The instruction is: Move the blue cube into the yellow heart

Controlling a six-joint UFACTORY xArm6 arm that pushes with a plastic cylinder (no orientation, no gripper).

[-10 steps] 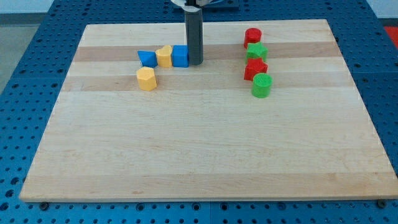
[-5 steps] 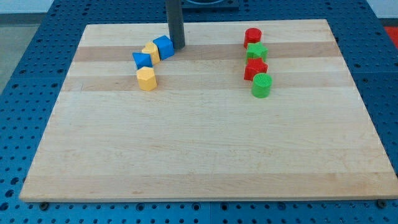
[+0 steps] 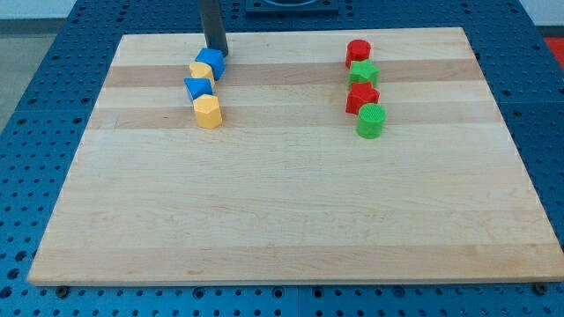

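Right now my tip point(image 3: 216, 52) sits at the upper right corner of the blue cube point(image 3: 210, 61), touching it or as good as, near the board's point(image 3: 291, 211) top edge toward the view's left. Being a bare rod, it holds nothing; it only bears against the cube's side. The cube lies just below and to the left of my tip, and the yellow heart point(image 3: 202, 73) lies further along that same slant, pressed against the cube's lower left face. So tip, cube and heart run nearly in one line, down and leftward, and that line is what the coming push turns on: I judge a push down-left would keep the cube on the heart, while a push off that line would likely slip the cube past it. Below the heart come a second blue block point(image 3: 197, 88) and a yellow hexagon point(image 3: 208, 112), stacked closely in a column, so they may be shoved along too. The red and green blocks on the view's right stand well apart from all this.
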